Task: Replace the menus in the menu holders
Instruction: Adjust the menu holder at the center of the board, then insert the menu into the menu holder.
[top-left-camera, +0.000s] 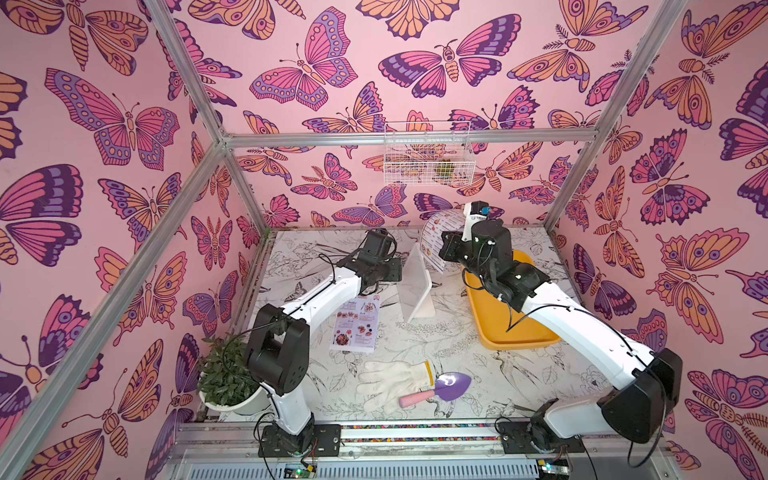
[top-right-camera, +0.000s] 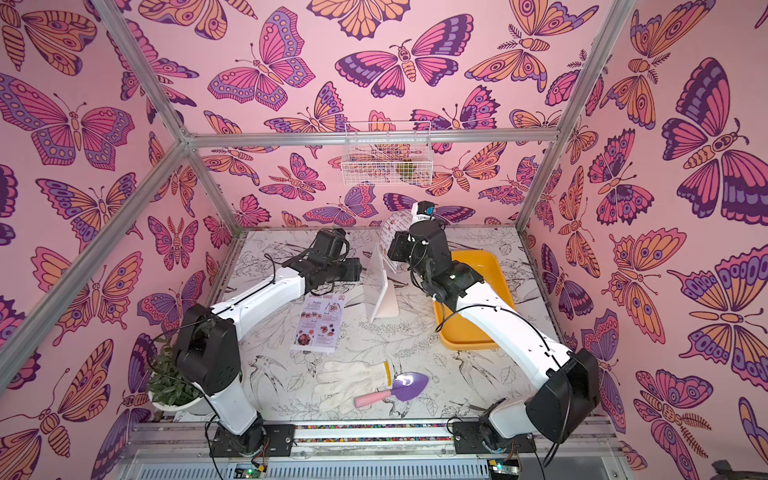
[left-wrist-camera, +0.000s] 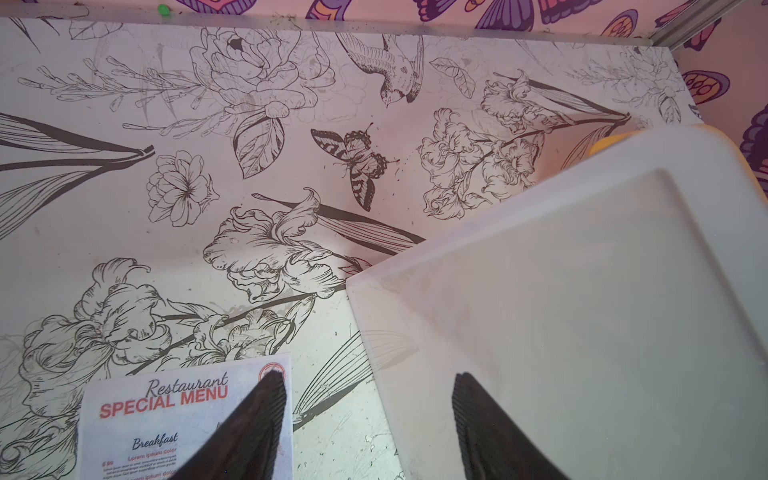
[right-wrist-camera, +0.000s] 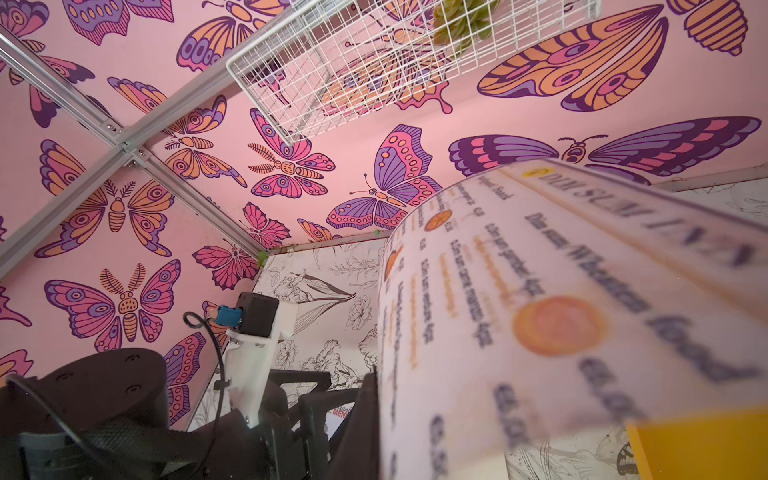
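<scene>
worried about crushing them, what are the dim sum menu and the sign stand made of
Dim Sum menu: thin paper, possibly glossy or laminated; it bends in a smooth curl. Sign stand: apparently rigid plastic, matte white frame around a translucent pane.

Upright holder (top-right-camera: 376, 286), curled menu (top-right-camera: 390, 232) aloft beside

On the tabletop (top-left-camera: 419, 345) the menu holder (top-left-camera: 415, 286) stands centrally, the Special Menu sheet (top-left-camera: 356, 324) flat to its left, the tray (top-left-camera: 494, 328) to its right, the Dim Sum Inn menu (top-left-camera: 436, 230) raised behind it, the glove (top-left-camera: 390, 380) and trowel (top-left-camera: 442, 386) in front.
</scene>
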